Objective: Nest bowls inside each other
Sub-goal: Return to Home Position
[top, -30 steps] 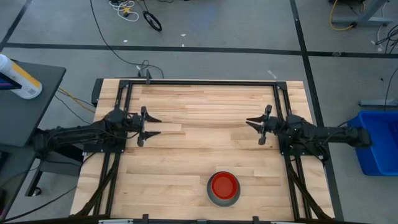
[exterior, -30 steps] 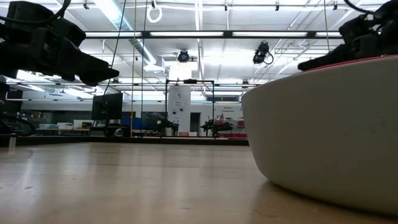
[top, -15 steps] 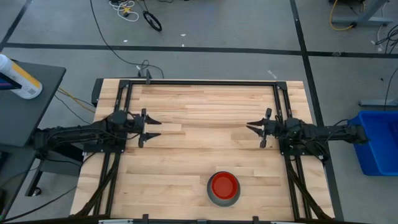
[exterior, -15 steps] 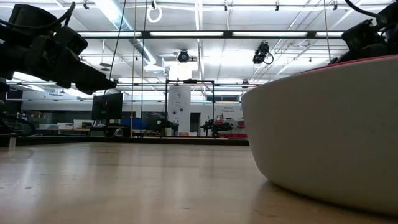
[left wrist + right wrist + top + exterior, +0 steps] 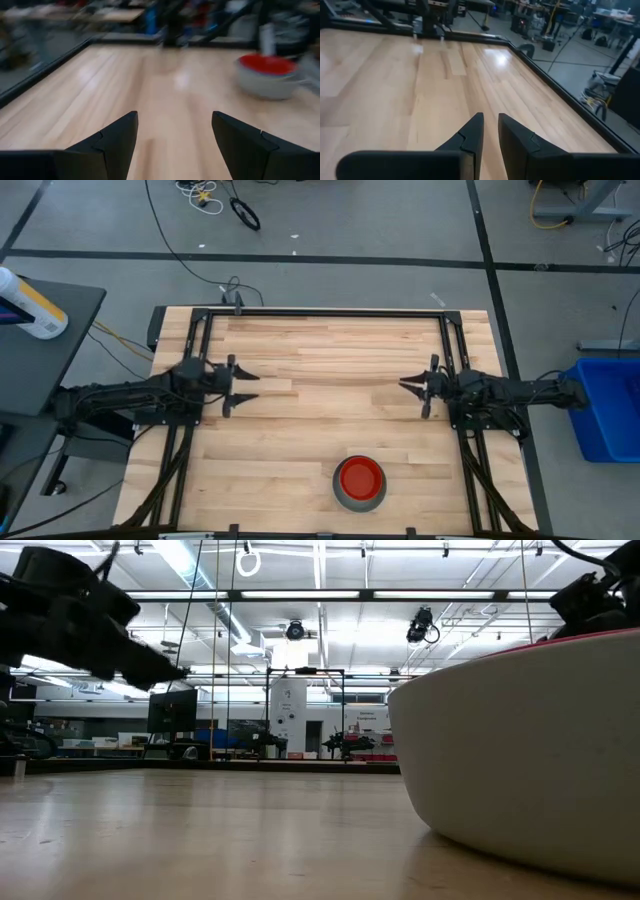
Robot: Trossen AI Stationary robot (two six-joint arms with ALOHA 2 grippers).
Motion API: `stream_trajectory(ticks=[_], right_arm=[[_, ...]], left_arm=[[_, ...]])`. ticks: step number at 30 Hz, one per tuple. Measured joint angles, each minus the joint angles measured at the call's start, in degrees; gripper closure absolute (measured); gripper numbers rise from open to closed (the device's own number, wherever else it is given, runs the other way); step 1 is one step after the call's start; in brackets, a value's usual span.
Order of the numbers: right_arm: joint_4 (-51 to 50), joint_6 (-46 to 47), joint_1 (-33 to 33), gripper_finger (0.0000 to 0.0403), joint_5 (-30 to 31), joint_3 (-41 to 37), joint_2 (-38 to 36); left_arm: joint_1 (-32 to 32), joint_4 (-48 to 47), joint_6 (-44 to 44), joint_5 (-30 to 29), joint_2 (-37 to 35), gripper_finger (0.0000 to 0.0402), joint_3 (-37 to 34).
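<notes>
Near the table's front edge, right of the middle, a red bowl (image 5: 360, 477) sits nested in a pale grey bowl (image 5: 345, 498). The pair also shows in the left wrist view (image 5: 267, 75) and fills the right of the low view (image 5: 520, 760). No other bowl colours show. My left gripper (image 5: 252, 385) hovers open at the table's left side, nothing between its fingers (image 5: 172, 120). My right gripper (image 5: 403, 385) hovers at the right side, facing it. Its fingers stand a narrow gap apart with nothing between them (image 5: 490, 120).
Black frame rails (image 5: 330, 312) run along the table's far, left and right edges. Bare wood (image 5: 330, 385) lies between the two grippers. Off the table, a blue bin (image 5: 605, 405) stands on the floor to the right. A dark side table with a bottle (image 5: 30, 305) stands to the left.
My right gripper has swung its tip a little toward the table's near edge and has tipped, so its finger no longer shows above the bowl in the low view. The bowls have stayed in place.
</notes>
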Motion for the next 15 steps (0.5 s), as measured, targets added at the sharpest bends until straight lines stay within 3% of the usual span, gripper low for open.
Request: stream_trajectory(ticks=[3,13,15], right_arm=[[0.0,-0.1,1.0,0.0336,0.0,0.0,-0.9],[-0.1,0.3,3.4,0.0337,0.1,0.0,-1.2],[-0.1,0.8,3.7,0.0338,0.6,0.0,-1.2]], left_arm=[[0.0,1.7,1.0,4.1,-1.4,0.0141,0.0],[0.0,-5.0,-0.3,4.9,-18.7,0.0141,0.3],[0.0,-4.6,-0.6,4.9,-18.6,0.0141,0.4]])
